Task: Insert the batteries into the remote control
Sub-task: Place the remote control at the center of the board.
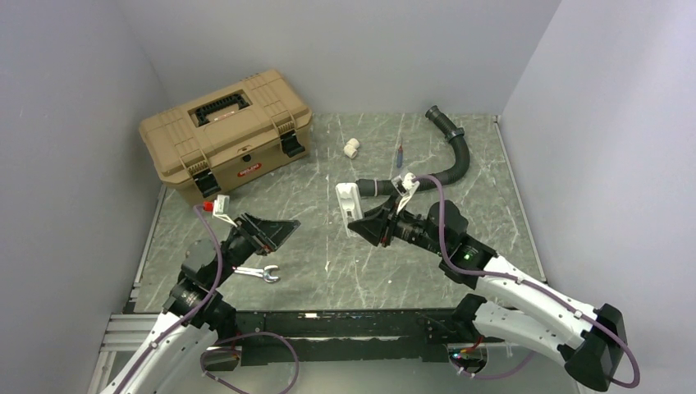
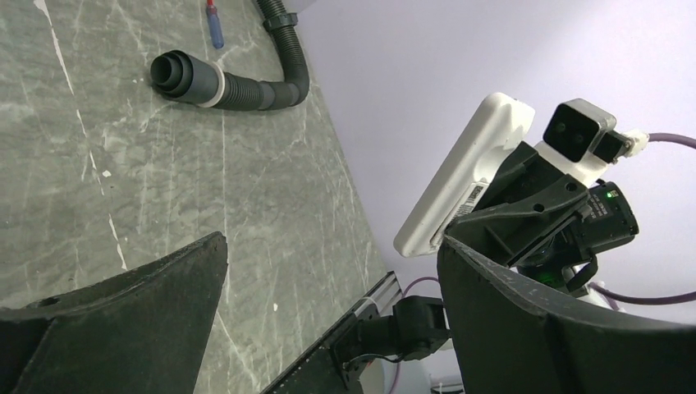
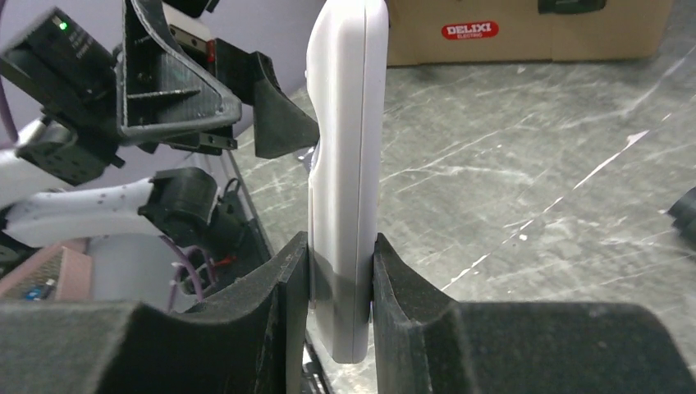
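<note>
Nearest to my bases, a silver wrench point(image 1: 261, 273) lies flat on the tabletop point(image 1: 345, 263). Just above and beyond it hangs my left claw point(image 1: 267, 232), spread wide with nothing between its fingers, its opening turned toward the middle of the tabletop.

Further in, my right claw point(image 3: 341, 250) is narrowed onto the remote control point(image 3: 349, 123), pinching its lower end from both flat sides. The white bar stands upright, clear of the tabletop, and reaches well above my fingers point(image 3: 287, 271). From my left wrist I see it held up against the wall. I cannot tell whether its battery recess is open.

Behind it lies a black corrugated hose point(image 1: 455, 160). Near that are a thin red-and-blue stick point(image 1: 400, 154) and a stubby white pipe fitting point(image 1: 351, 148). At the far left sits a tan toolbox point(image 1: 226, 131), its lid down.

I find the batteries in none of my views. I judge the job barely begun: the remote control is in hand, but the cells must be found, picked up and seated, probably by my free left claw.
</note>
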`<state>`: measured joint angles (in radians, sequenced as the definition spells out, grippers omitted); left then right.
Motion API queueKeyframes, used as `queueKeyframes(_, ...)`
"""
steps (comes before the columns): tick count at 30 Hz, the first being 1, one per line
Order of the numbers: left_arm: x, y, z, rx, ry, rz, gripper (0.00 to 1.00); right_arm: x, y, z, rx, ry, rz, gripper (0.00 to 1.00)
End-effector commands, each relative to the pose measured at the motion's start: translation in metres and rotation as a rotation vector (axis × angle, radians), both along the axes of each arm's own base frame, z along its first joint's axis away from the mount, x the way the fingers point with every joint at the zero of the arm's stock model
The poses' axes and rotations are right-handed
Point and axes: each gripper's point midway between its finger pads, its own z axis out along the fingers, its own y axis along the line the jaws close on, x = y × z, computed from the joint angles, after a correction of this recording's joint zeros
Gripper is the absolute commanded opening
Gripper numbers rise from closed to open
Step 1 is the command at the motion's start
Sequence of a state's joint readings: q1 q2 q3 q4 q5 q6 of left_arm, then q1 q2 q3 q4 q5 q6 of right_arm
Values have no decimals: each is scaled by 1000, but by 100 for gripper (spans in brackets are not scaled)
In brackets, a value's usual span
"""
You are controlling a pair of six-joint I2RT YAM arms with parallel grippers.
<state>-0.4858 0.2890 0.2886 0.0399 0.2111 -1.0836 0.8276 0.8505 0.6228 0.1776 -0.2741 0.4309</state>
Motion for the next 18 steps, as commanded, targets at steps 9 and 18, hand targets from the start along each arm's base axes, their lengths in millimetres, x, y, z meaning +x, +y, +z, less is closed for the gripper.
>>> queueKeyframes(9,3,8,9,44,-9,47,99,62,-42,-67,-451,121,-366,0)
queueKeyframes(18,4,17,4,133,35,85,99,48,-44,-152,-957,300,-447,0)
